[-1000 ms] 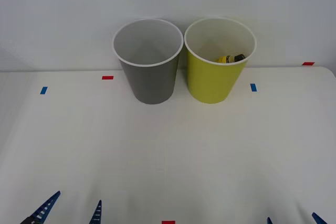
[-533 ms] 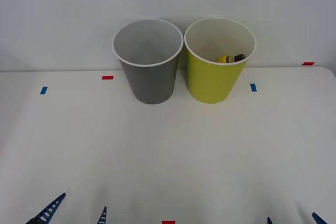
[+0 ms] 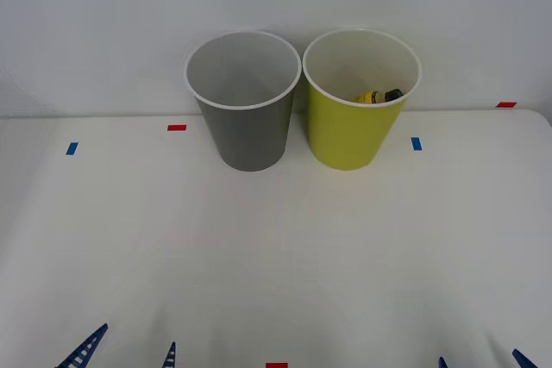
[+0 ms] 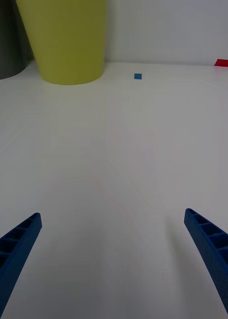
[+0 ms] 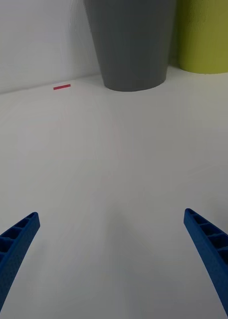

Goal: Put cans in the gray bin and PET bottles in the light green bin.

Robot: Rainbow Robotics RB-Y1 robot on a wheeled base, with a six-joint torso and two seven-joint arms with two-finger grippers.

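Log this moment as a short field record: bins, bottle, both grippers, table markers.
gray bin: upright at the table's far edge, beside the green one, on the robot's left of it
light green bin: upright, on the robot's right of the gray bin
PET bottle: lying inside the light green bin, yellow body, black cap
left gripper: near edge of the table, jaws open, holding nothing
right gripper: near edge, jaws open, holding nothing
table: white, with small red and blue tape marks
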